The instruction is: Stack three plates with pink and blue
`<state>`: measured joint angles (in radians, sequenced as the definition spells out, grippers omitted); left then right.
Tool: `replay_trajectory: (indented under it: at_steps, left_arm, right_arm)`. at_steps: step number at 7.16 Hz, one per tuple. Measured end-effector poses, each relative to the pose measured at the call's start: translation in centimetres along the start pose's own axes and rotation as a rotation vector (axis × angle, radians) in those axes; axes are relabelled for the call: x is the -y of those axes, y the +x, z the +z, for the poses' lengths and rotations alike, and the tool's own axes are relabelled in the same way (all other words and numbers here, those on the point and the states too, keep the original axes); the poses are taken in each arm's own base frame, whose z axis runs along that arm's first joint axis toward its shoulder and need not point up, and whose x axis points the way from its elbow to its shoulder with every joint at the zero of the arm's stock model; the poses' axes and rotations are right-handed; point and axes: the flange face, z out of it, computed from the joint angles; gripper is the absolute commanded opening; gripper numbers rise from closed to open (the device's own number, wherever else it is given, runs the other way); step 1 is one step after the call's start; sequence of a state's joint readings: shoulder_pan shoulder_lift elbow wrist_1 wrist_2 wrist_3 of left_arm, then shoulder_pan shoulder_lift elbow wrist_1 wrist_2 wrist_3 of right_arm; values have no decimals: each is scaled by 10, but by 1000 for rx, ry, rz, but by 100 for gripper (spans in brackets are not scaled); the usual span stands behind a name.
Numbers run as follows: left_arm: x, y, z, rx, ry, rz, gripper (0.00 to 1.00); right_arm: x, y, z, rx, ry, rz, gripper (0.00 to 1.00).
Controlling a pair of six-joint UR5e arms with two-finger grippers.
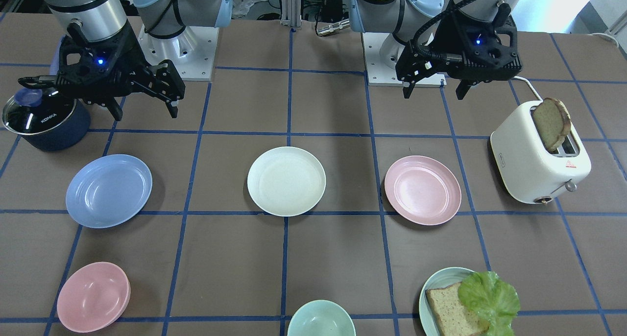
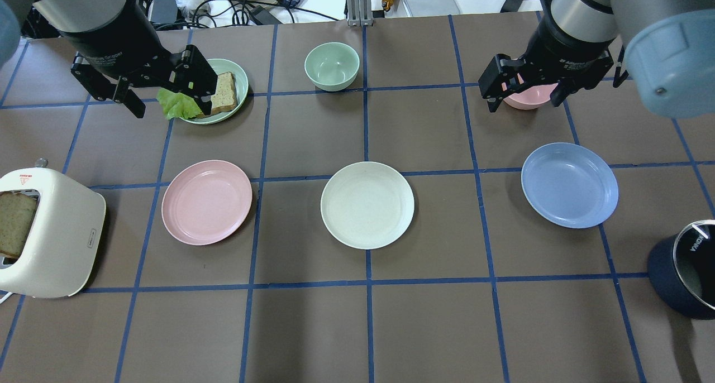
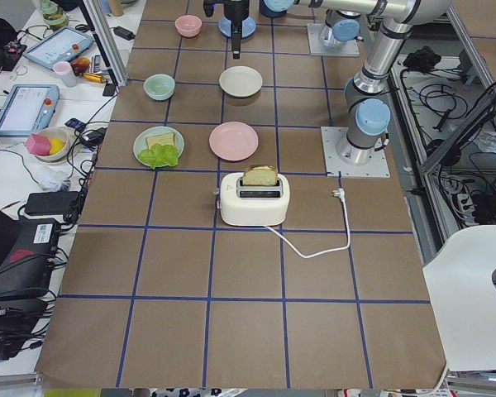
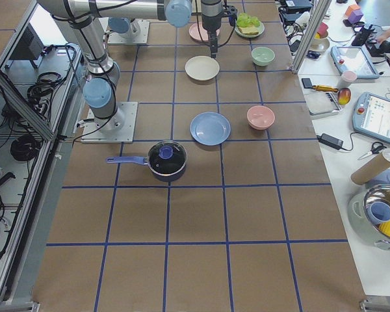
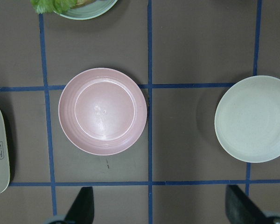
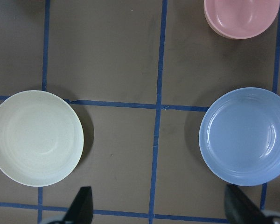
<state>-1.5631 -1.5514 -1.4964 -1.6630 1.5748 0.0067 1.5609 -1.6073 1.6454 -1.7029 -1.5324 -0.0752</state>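
Three plates lie apart in a row on the brown table. The cream-white plate is in the middle, also in the overhead view. The pale pink plate is on my left side. The light blue plate is on my right side. My left gripper hangs open and empty above the table, beyond the pink plate. My right gripper hangs open and empty above the table, beyond the blue plate.
A white toaster with a bread slice stands at my far left. A dark lidded pot stands at my far right. On the far side are a pink bowl, a green bowl and a teal plate with bread and lettuce.
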Motion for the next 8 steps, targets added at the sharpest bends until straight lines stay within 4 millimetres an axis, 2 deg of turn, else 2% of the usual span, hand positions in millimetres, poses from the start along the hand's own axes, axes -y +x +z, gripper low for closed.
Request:
replay_trajectory:
  at_steps: [2, 8]
  left_arm:
    - [4, 0, 17, -3, -7, 2, 100]
    - [13, -9, 110, 3, 3, 18, 100]
  right_arm:
    - [0, 0, 1, 0, -3, 0, 100]
    - [0, 0, 1, 0, -6, 0, 100]
